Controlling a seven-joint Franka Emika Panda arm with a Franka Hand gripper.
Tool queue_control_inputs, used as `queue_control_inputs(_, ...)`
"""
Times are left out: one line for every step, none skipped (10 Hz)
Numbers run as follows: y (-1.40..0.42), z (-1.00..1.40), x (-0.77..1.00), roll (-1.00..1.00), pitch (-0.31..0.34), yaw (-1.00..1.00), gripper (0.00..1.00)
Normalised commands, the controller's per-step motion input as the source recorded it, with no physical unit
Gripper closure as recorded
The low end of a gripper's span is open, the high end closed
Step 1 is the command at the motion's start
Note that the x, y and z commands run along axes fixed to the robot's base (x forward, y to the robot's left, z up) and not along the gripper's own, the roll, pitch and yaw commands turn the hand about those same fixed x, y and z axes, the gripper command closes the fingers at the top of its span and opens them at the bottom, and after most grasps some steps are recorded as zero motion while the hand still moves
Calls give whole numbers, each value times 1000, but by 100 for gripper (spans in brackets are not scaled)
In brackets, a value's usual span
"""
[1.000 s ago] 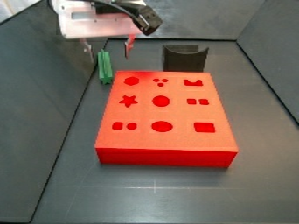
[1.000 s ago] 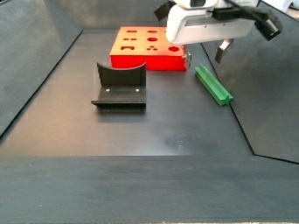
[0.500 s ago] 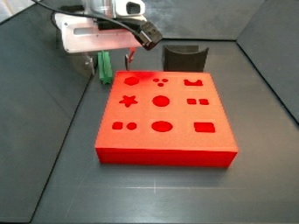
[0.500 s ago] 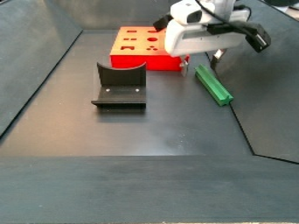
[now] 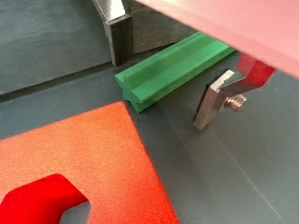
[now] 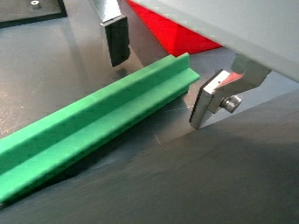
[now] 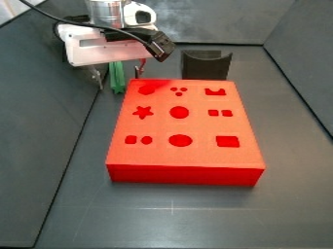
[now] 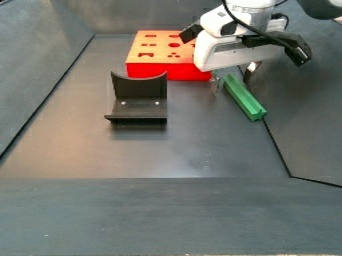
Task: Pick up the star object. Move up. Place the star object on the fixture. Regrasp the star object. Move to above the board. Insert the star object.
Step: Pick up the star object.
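Wrist views put me closest to the work, so I start there: the gripper (image 6: 158, 77) sits low over the star object (image 6: 100, 131), with one dark-padded finger (image 6: 115, 39) on one flank of the green ridged prism and the other silver finger (image 6: 212, 94) on the opposite flank. The jaws are released, with a clear gap on each side, and nothing is gripped yet. The star object lies flat on the dark floor, and one of its ends comes just beside the edge of the board (image 5: 70, 171).

By my reading, I am in the pick-up step, fingers straddling the piece before the close. To do it well I would keep the fingers square to the long axis, so the pads meet opposite ridges together rather than rolling the prism. I would also check that the fingertips are low enough to catch its flanks, not just the top ridge. The gap to the red edge looks tight, so I would close slowly and not drift toward it.

Farther out, a side view shows the gripper (image 8: 238, 68) over the board-side end of the green rod (image 8: 245, 97), which lies along the floor away from the board (image 8: 167, 55). The fixture (image 8: 136, 97) stands well apart from it, empty, across the floor. Another side view places the fixture (image 7: 205, 64) beyond the board's far edge.
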Motion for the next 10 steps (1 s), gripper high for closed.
queue_control_inputs(0,0,-260,0,-96,-191,0)
queue_control_inputs(0,0,-354,0,-84,-26,0)
queue_control_inputs(0,-120,-371,0,-84,0,0)
queue_control_inputs(0,0,-51,0,-81,51,0)
queue_control_inputs(0,0,0,4,0,0,0)
queue_control_inputs(0,0,0,0,0,0,100)
queue_control_inputs(0,0,0,0,0,0,100)
queue_control_inputs(0,0,0,0,0,0,100)
queue_control_inputs(0,0,0,0,0,0,100)
queue_control_inputs(0,0,0,0,0,0,100)
